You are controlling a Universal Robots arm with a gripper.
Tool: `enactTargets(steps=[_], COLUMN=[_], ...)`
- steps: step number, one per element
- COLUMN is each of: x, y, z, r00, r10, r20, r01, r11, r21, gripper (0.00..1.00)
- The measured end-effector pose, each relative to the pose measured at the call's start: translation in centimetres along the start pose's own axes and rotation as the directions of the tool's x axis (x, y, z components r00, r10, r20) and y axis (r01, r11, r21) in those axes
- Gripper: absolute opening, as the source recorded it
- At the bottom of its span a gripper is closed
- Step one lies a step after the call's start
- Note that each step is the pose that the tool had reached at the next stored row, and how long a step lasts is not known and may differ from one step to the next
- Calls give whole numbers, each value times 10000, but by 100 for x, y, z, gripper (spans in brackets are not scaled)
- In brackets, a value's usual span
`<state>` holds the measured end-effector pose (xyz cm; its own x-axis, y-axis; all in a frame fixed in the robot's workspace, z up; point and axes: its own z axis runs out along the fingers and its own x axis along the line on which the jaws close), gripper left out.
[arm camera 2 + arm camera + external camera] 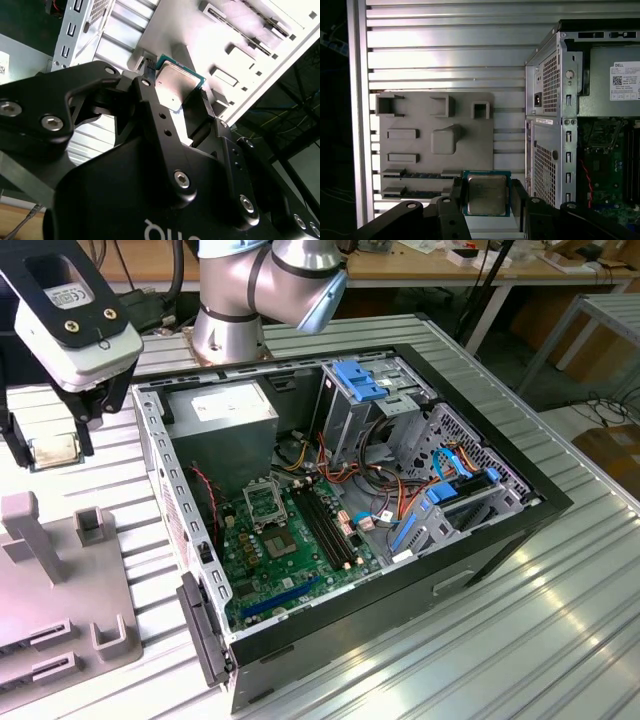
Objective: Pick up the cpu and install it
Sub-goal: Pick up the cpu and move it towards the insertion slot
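Two fingers (150,107) clamp cpu (486,194) above ribbed metal table (560,640); wooden benches (400,275) behind.

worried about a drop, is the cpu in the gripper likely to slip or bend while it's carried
The cpu looks like a thin, stiff plate with a metal top, so it probably won't flex. The gripper pinches it by two opposite edges, so a bump might twist or slip it.
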<state>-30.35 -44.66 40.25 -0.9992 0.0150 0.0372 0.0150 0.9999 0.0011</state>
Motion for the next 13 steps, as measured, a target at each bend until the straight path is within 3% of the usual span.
enactTargets(steps=[13], x=[-133], y=[2], z=[-5], r00=[10000], r10=[0], r20=[0], r01=[0], r11=[10000], r21=[0], gripper=[47])
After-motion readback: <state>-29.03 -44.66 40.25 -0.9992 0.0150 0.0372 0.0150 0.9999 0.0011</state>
